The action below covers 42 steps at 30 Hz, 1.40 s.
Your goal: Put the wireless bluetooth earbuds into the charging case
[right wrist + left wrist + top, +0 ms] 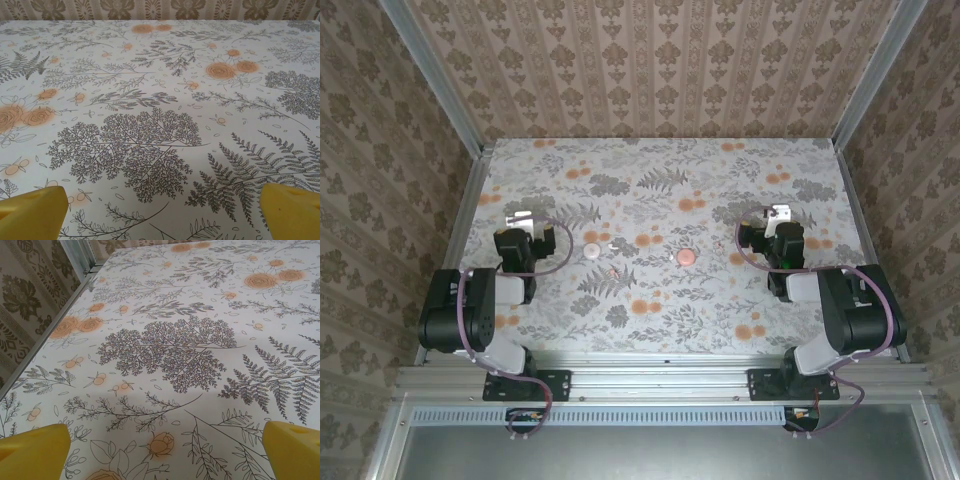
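The charging case (591, 252) is a small round pale pink-white puck lying on the flower-print table, left of centre. Two tiny pale bits, the earbuds, lie close to it: one just to its right (610, 246), the other a little nearer the arms (613, 270). My left gripper (520, 218) sits to the left of the case, open and holding nothing. Its yellow fingertips (35, 452) stand wide apart over bare tablecloth. My right gripper (778, 213) is at the right side of the table, far from the case. It is open too, with nothing between its yellow fingertips (292, 210).
A pinker round disc (686, 257) lies near the table's middle; I cannot tell whether it is an object or print. Patterned walls close in the table on the left, back and right, with a metal rail (80, 260) along the left edge.
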Tool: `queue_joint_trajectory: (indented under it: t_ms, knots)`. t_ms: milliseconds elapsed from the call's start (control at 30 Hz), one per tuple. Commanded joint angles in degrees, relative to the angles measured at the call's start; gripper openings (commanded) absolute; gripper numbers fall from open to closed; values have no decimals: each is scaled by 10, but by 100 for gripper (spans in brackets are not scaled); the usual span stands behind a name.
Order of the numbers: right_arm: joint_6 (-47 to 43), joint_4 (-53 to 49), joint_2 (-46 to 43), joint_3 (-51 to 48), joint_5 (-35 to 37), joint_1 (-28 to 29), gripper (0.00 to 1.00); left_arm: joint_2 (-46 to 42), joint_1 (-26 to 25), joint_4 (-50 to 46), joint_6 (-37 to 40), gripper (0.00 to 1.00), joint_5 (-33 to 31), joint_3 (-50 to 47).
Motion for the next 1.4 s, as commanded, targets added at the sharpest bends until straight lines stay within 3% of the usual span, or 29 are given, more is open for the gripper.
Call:
queue_joint_trajectory:
  t_ms: [0,1067,1133,1233,1367]
  knots:
    - [1,17,2,5,13,3,100,-7,1,3,2,100,6,12]
    - [2,-3,-11,11,13,2,100,-13,-3,9,5,100,-4,8]
    - [-1,-46,-40,22,12,4,100,-53,-18,-30,15,100,-30,14]
    - [18,-186,-108,64,12,7,100,-134,-30,-163,20,100,-36,54]
    - [63,-393,-181,137,3,23,100,-231,-35,-353,-19,98,3,123]
